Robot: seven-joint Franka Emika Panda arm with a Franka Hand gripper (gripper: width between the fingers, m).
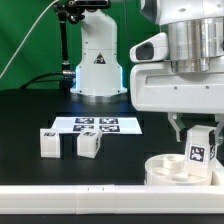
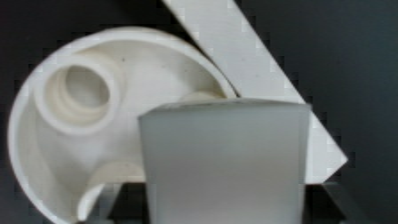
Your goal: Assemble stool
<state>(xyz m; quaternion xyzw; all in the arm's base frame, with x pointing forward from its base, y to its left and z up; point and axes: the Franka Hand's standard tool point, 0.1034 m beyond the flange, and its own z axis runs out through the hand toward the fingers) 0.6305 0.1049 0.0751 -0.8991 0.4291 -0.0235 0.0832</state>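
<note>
By the desk's near edge the gripper [image 1: 198, 133] clamps a stool leg [image 1: 200, 152] upright just above the round seat [image 1: 163, 172], whose socket [image 2: 80, 90] lies off to the leg's side

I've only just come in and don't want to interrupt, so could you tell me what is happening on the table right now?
The arm's tool is shut on one white leg and holds it upright at the round seat, on the exterior view's right. I cannot tell whether the leg sits in a socket. A second leg and a third leg lie loose beside the marker board, not yet fitted.
</note>
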